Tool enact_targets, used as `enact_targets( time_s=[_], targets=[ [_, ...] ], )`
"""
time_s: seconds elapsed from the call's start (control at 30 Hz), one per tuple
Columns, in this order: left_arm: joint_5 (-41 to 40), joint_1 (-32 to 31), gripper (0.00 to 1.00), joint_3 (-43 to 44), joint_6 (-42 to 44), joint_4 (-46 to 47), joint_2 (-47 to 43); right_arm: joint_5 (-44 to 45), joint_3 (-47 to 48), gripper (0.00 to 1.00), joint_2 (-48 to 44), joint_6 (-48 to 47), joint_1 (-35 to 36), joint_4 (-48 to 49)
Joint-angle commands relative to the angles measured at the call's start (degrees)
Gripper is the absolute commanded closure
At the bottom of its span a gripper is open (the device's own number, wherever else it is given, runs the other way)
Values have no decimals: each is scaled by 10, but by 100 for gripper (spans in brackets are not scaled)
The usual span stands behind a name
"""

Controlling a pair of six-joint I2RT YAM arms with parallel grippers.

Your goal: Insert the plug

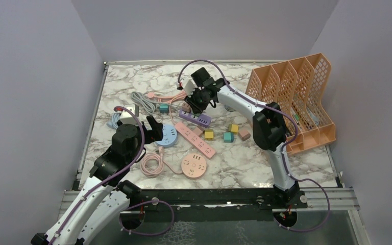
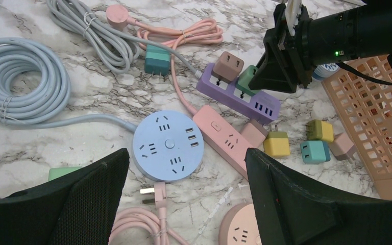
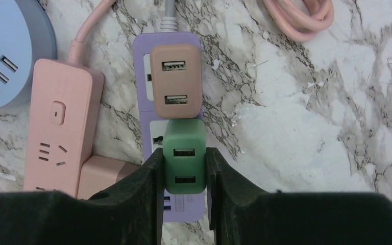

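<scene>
Insertion seemingly near its end: green plug point(image 3: 184, 155) clamped in right end effector point(image 3: 184, 153), set on purple power strip point(image 3: 144, 76) on bench point(image 1: 296, 158), touching seated brown plug point(image 3: 175, 81); full seating hard to judge, release left to do. Left end effector point(image 2: 186, 155) spread wide, empty, hovering above blue round strip point(image 2: 167, 145). Orange file rack point(image 1: 306, 87) at right, contents unclear.

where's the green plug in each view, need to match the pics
Top external: upper middle, mostly hidden under the right tool.
Left wrist: green plug upper right, in the right tool.
Right wrist: green plug bottom centre, between the fingers.
Shared landmark: the purple power strip under it.
</scene>
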Motion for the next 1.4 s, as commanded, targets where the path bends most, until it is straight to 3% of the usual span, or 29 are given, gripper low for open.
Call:
enact_targets(
  time_s=[0.0,0.13,0.37,0.57,0.9,1.1,1.37],
  targets=[
    [4,0,13,7,0,3,1,38,-55,83,47,56,5,23],
    [9,1,13,7,0,3,5,34,-45,59,-11,96,5,54],
    [26,1,13,7,-2,3,16,67,-76,44,-121,161,5,118],
    [50,1,13,11,-13,4,26,106,-181,43,-244,242,5,149],
    [102,1,13,4,-36,48,43,123,-477,46,-419,429,5,183],
    [133,0,13,-11,-49,84,59,110,-574,44,-432,505,5,240],
    [145,1,13,-20,-73,104,80,81,-580,41,-378,540,6,303]
  ],
)
